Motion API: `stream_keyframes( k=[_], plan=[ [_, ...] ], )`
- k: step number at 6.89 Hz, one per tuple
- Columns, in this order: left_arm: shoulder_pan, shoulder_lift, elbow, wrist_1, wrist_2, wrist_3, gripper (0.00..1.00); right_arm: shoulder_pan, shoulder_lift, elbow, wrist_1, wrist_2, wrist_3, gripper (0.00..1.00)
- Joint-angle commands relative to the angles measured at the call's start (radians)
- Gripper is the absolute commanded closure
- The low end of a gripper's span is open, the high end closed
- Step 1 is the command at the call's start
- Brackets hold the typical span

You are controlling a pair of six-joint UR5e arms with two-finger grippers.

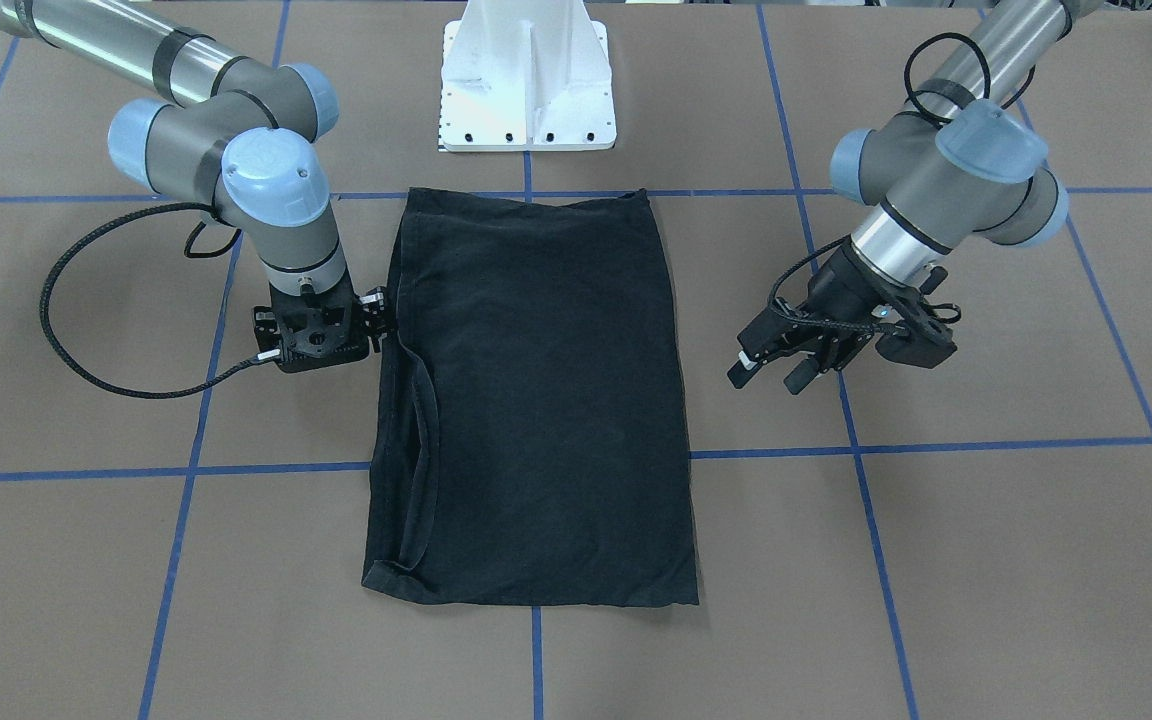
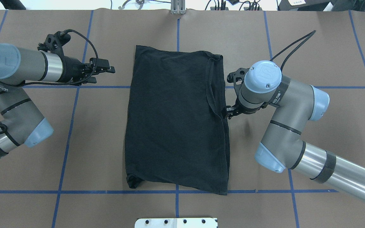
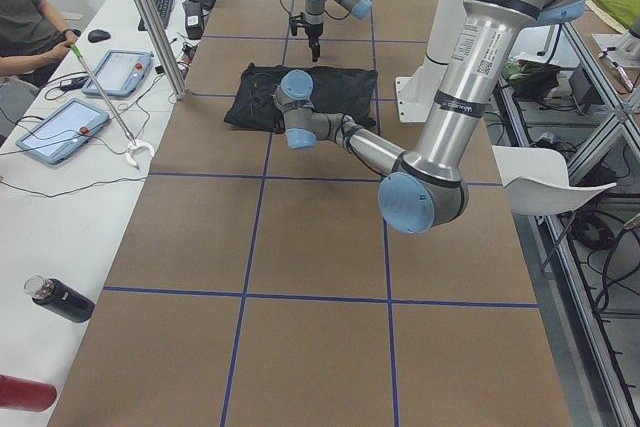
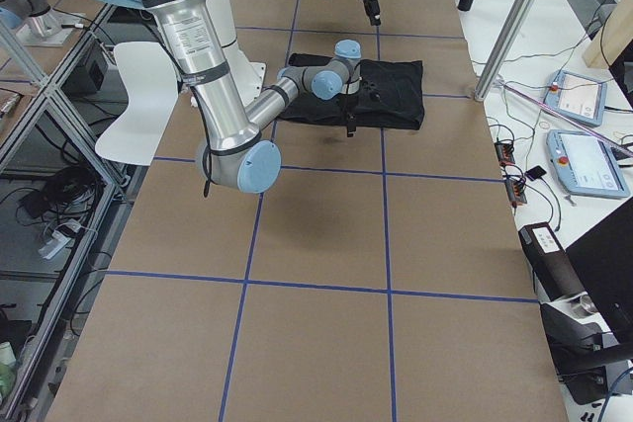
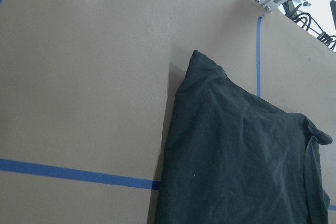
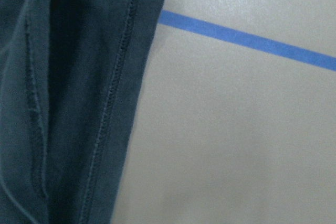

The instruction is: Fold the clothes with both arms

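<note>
The folded black T-shirt [image 1: 546, 400] lies on the brown table [image 1: 986, 580], long axis near-to-far. My black two-finger right gripper [image 1: 378, 310] meets its long edge, grip unreadable; left gripper [image 1: 766, 372] hangs open, well apart.

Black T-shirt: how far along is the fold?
Done: the black short-sleeved T-shirt lies as a narrow rectangle, sleeves folded in, a folded flap along the robot's right edge. In hand: the right gripper is low at that edge, grip unclear; the left gripper hovers open, off the cloth. Left: likely the crosswise folds.
</note>
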Motion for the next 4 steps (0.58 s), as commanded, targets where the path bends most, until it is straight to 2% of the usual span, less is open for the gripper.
stream_keyframes(
  k=[1,3,4],
  plan=[
    [0.0,0.0,0.001,-0.002,0.0,0.0,0.0,0.016,0.081,-0.023,0.002,0.009,0.002,0.0],
    [0.0,0.0,0.001,-0.002,0.0,0.0,0.0,0.013,0.18,-0.12,0.003,-0.043,0.003,0.0],
    [0.0,0.002,0.001,-0.002,-0.002,0.0,0.0,0.013,0.183,-0.158,0.053,-0.045,0.003,0.0]
  ],
)
